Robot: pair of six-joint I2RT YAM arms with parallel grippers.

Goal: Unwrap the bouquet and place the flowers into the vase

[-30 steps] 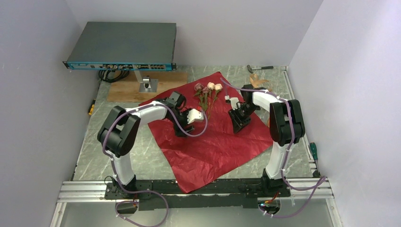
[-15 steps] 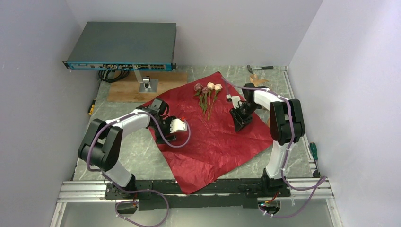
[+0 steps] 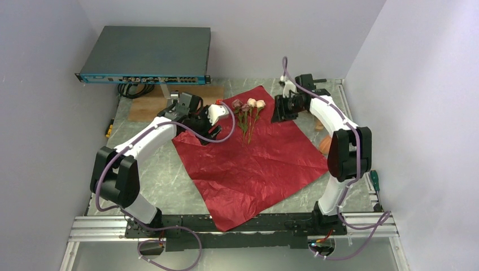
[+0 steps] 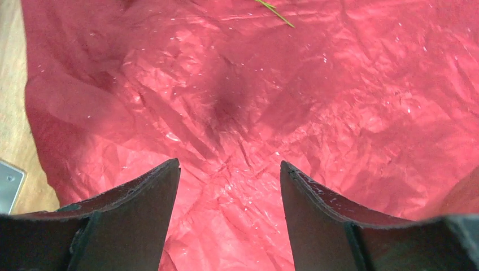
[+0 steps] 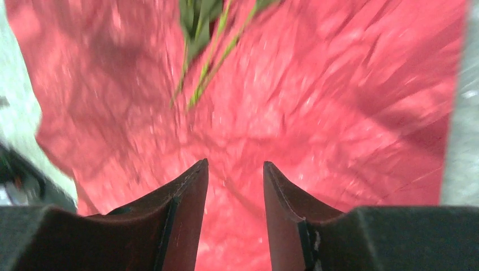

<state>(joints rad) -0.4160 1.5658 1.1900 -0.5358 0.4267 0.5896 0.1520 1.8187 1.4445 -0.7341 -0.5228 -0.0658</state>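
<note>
Left gripper (image 4: 229, 165): jaws wide apart, empty, above the far-left edge of the wrapping paper (image 3: 248, 164).
Flowers (image 3: 248, 116): lying on the sheet's far part, between both grippers, clear of each.
Right gripper (image 5: 234, 162): jaws parted, empty, over the far-right edge.
Vase (image 3: 325, 145): on the table just off the sheet's right edge, half hidden by the right arm (image 3: 344, 152).

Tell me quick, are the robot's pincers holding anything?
Left pincer: open, holding nothing, over the red wrapping paper.
Right pincer: open, holding nothing.
</note>
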